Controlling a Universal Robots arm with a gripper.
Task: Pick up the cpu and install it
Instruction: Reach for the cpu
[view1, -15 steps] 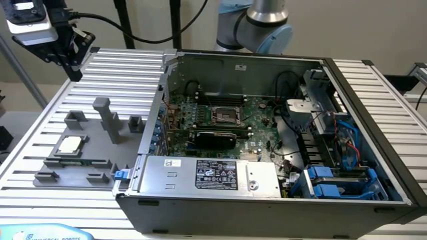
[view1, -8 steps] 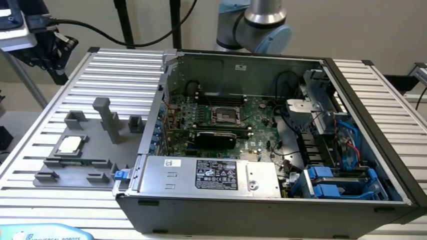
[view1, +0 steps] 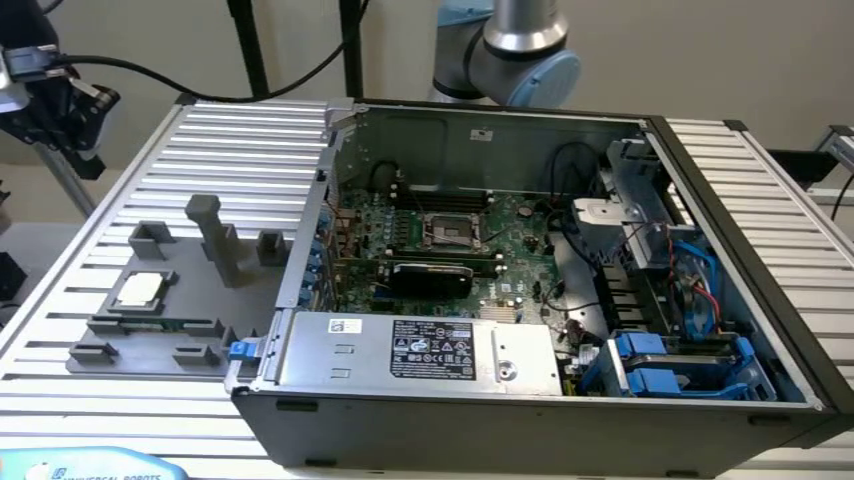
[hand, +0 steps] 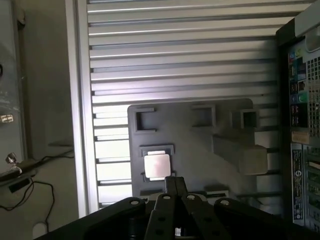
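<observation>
— Between the jaws nothing is held; they look drawn together, hanging above the grey fixture (hand: 200, 165), near the cpu (hand: 156, 166) but apart from it.
— And the chip?
— Flat in its shallow nest on that fixture, on the slatted worktop (hand: 175, 60), beside the open computer case (view1: 534, 400).
— Risk?
— Coming down pinched, I'd judge they'd strike the lid instead of straddling it. Thin edges give little hold; a skewed grip could tilt it and harm the socket (view1: 451, 228).

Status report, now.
Pincer shut, empty, over the grey fixture plate. CPU lies in its fixture pocket, untouched. Nothing covering it.
</observation>
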